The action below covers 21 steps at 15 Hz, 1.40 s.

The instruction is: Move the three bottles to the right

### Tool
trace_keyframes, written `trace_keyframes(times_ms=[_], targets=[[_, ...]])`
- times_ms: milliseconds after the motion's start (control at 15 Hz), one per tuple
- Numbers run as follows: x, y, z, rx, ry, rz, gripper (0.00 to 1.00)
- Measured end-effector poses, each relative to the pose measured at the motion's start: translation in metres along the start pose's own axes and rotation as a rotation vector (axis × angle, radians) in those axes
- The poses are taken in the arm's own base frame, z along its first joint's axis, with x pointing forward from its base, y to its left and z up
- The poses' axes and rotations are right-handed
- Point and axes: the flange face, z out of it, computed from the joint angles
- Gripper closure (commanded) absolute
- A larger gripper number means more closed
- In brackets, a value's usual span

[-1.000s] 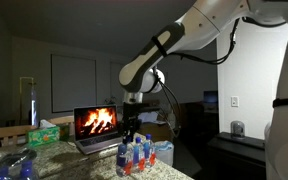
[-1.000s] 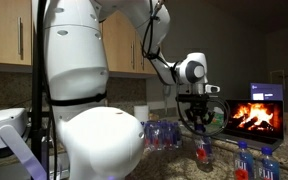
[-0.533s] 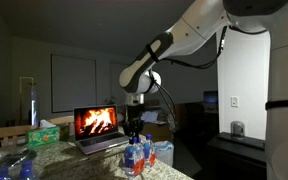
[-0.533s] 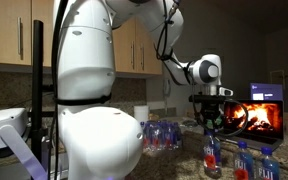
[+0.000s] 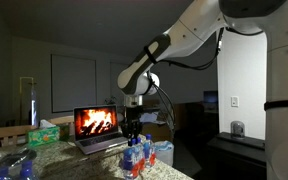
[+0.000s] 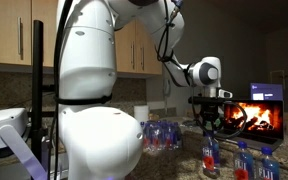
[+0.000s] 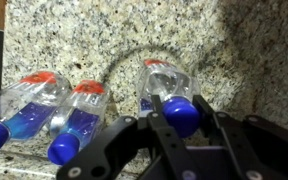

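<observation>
Gripper (image 7: 182, 128), low centre of the wrist view, clamps the blue cap of one small clear plastic bottle (image 7: 169, 85) on the speckled granite counter (image 7: 104, 30), while two matching bottles (image 7: 54, 105) wait at lower left (apparently unmoved).

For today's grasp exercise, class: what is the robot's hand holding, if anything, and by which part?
The hand is shut on one bottle, gripping it at the blue cap. The two other bottles stand free beside it.
</observation>
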Motion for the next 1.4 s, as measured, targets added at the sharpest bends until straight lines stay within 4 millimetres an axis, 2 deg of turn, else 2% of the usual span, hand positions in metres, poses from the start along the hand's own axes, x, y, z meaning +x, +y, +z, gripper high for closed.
trace_keyframes(times_ms=[533,800,1133,1400], targets=[[0.026,0.004,-0.001,0.007,0.015,0.033,0.86],[0.039,0.008,0.006,0.006,0.004,0.069,0.86],[0.051,0.020,0.017,0.009,-0.026,0.098,0.86],[0.059,0.029,0.019,0.009,-0.039,0.115,0.86]])
